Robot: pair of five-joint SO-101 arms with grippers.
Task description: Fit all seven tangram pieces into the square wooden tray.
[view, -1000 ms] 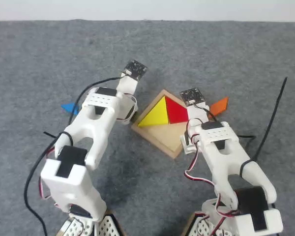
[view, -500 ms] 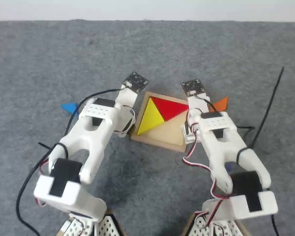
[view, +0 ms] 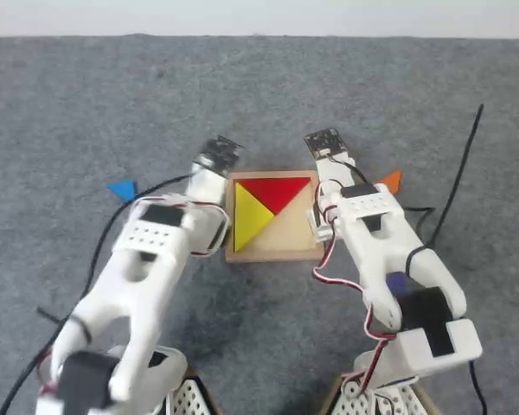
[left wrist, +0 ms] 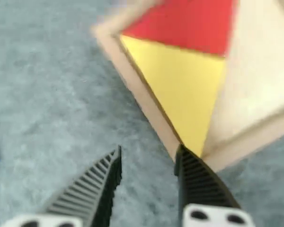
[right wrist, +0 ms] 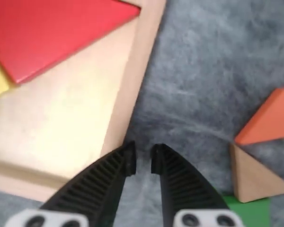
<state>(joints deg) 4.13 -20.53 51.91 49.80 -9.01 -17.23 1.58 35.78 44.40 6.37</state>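
Observation:
The square wooden tray [view: 281,247] lies between my two arms, its sides square to the table. Inside it a red triangle [view: 273,189] fills the far part and a yellow triangle [view: 247,217] the left part; the rest is bare wood. My left gripper [left wrist: 148,155] is open over the carpet, raised and moving just off the tray's [left wrist: 151,113] outer corner by the yellow triangle [left wrist: 187,80]. My right gripper [right wrist: 143,152] is shut with nothing in it, one finger [right wrist: 109,175] touching the tray's [right wrist: 135,80] opposite outer wall.
Loose pieces lie on the grey carpet: an orange one [view: 390,181] [right wrist: 267,118], a plain wooden triangle [right wrist: 250,179] and a green one [right wrist: 248,213] right of the tray, a purple one [view: 396,281] under the right arm, and a blue triangle [view: 121,188] far left.
The tray has turned from a diamond stance to square with the table. Both grippers swung along with it, left one nearer me, right one farther.

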